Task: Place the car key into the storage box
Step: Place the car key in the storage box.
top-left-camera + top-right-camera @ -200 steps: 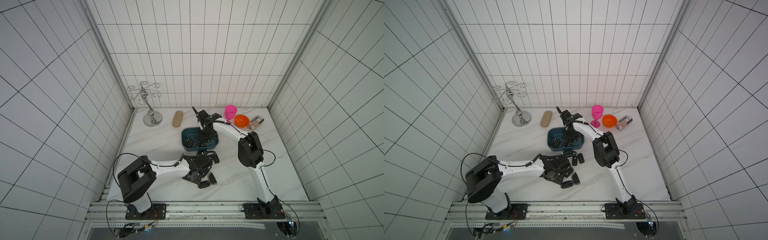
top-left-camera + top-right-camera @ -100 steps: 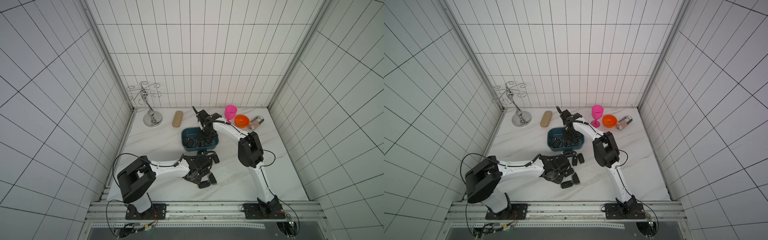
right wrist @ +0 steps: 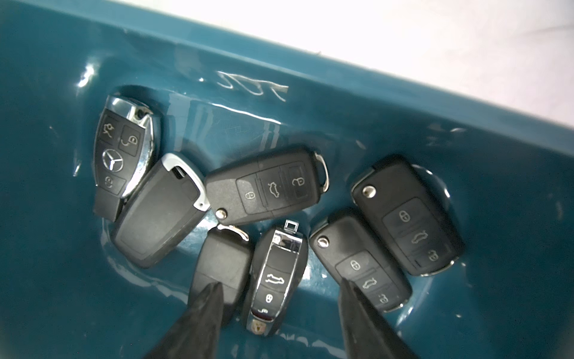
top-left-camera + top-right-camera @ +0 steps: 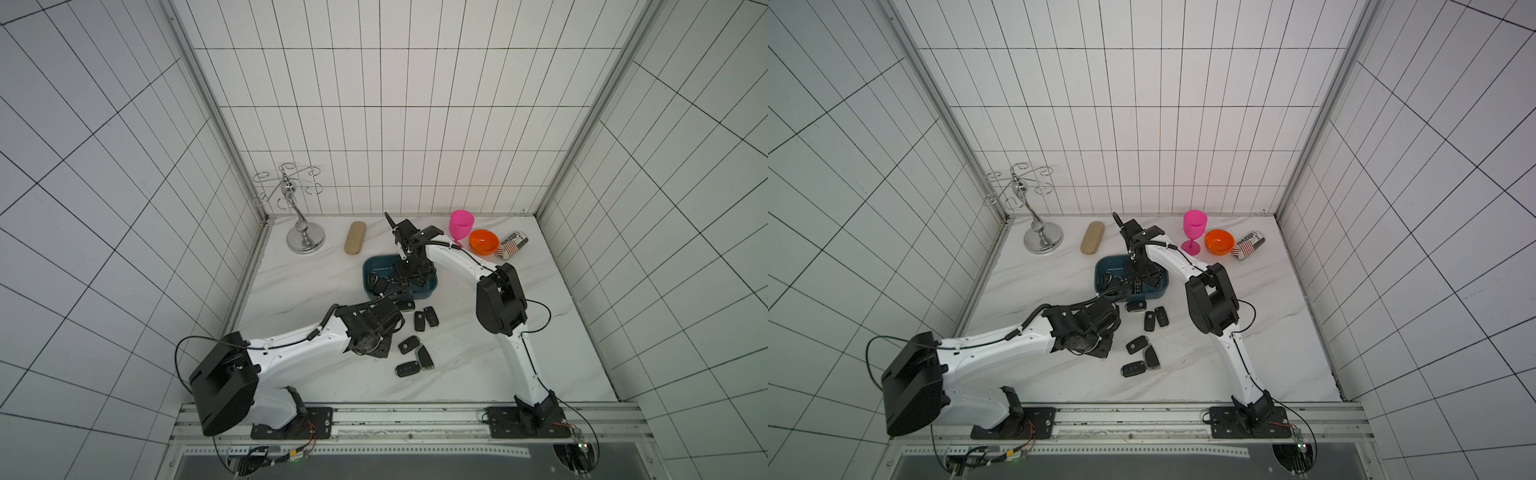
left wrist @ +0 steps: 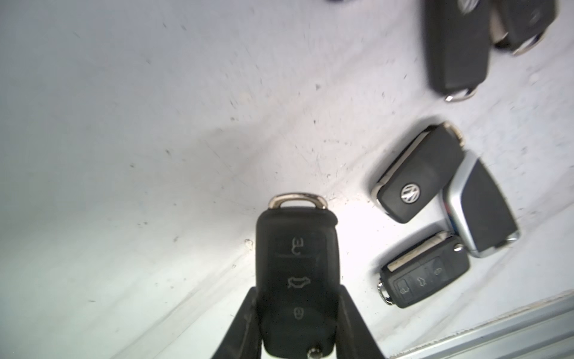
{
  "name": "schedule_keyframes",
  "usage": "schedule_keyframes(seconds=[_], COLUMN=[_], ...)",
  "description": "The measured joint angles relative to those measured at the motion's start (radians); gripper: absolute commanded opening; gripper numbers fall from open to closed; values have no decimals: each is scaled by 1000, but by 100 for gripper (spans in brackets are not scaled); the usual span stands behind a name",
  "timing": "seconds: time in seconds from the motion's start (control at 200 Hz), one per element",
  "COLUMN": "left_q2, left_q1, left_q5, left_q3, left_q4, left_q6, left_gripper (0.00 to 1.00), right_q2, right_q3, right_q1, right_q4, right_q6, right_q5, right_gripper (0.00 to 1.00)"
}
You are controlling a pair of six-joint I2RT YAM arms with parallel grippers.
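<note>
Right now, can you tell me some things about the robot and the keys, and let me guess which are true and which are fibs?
1. The left gripper is closed on a black car key. True.
2. The right gripper is holding a key. False: it hangs open over the storage box, gripping nothing.
3. The storage box is empty. False: several car keys lie inside it.
4. The pink goblet stands upright beside the orange bowl. True.
5. The striped can stands upright. False: it lies on its side.
</note>
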Motion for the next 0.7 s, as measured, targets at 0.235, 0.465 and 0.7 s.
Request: schedule_keyframes(seconds=[0.235,0.465,0.7], left_q2=[6,167,381], left_q1=[119,242,281], left_q5=[-19,-9,19], left_q3=[223,405,563], left_q4=[-76,-87,-83], left_q6=[97,199,267], left_gripper=[22,22,22], right_q2=[-119,-428,-729], right_q3=[-10,-217,-673], right_q1=[-1,-42,-126], right_q4=[5,54,135], right_q6=[1,31,92], right_q5=[15,56,78], right_gripper=[71,72,73])
